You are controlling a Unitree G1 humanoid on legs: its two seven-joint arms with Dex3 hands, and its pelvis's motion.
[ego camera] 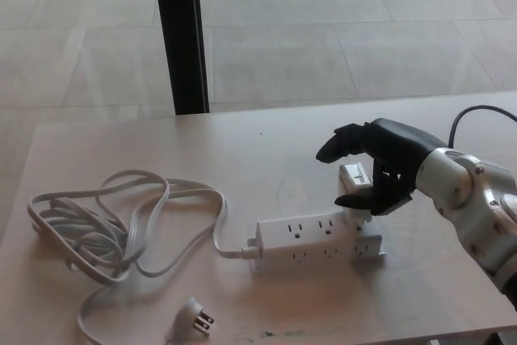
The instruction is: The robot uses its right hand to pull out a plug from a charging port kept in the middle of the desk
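Loose pronged plug (192, 318) is lying at the desk's (420, 280) near edge, grey cord (121, 216) coiling left. White power strip (319, 242) is sitting mid-desk. Right hand (373, 169) is closing thumb and fingers on the white charger plug (355, 191) at the strip's right end, seemingly still seated. Black post (181, 34) is standing beyond.

White on pale wood
Power strip (319, 244), plug (355, 187) and cord (121, 224) white — right hand (376, 171) black, desk (266, 151) light tan.
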